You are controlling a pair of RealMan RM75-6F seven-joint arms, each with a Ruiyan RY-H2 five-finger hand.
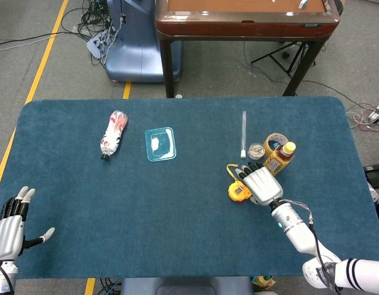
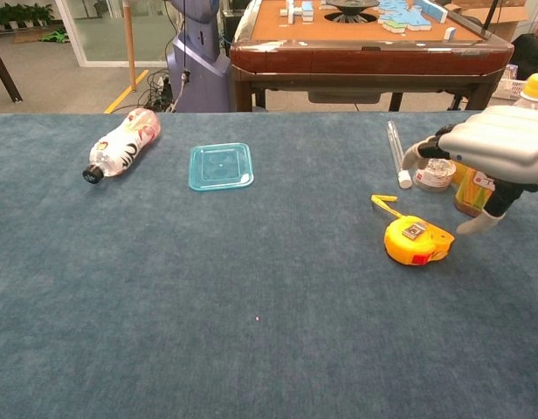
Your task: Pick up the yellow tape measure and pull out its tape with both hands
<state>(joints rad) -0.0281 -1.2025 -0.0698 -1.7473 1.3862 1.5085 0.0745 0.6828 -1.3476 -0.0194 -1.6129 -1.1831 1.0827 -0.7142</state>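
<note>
Honestly, right hand (image 2: 500, 155) is half cut off, fingers spread above the yellow tape measure (image 2: 415, 242); left hand (image 1: 10, 224) sits spread at the tabletop (image 1: 177, 215) corner.

Robot lab/test space: concrete floor w/ yellow tape line (image 1: 47, 52), loose cables (image 1: 94, 21), blue robot base (image 1: 133, 52), game table (image 1: 245, 18).

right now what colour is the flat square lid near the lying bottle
Translucent teal-blue lid, clearest in the chest view.
</note>
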